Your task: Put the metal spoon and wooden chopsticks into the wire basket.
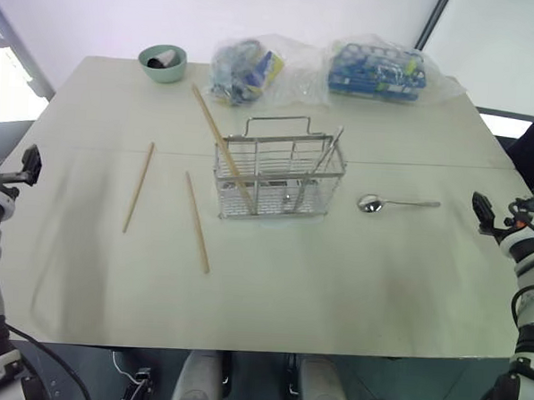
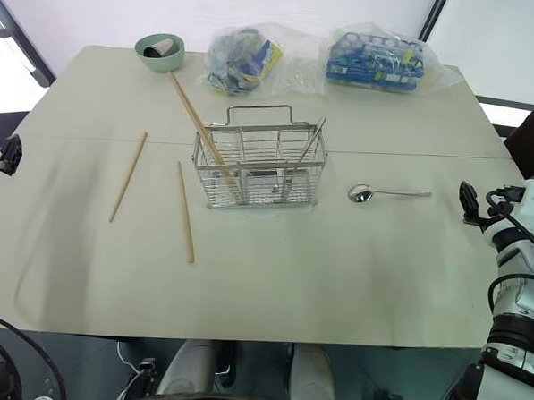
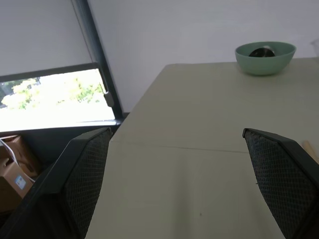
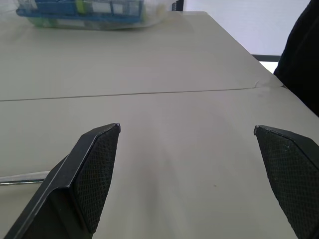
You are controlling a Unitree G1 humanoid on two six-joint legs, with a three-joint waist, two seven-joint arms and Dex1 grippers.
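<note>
Right tool (image 2: 468, 203) wide open, empty, nearer the spoon (image 2: 385, 194): lying crosswise on the worktop (image 2: 335, 275), handle toward it, beside the basket (image 2: 260, 166). Left tool (image 1: 29, 165) likewise open, nearer two loose chopsticks (image 1: 196, 221).

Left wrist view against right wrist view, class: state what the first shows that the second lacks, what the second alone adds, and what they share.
First only: a green bowl at the table's far edge, and a window beside the table. Second only: a clear bag of blue items at the far end, and the tip of the metal spoon handle. Shared: the pale table with its seam, and each view's own open gripper, left gripper and right gripper, holding nothing.
</note>
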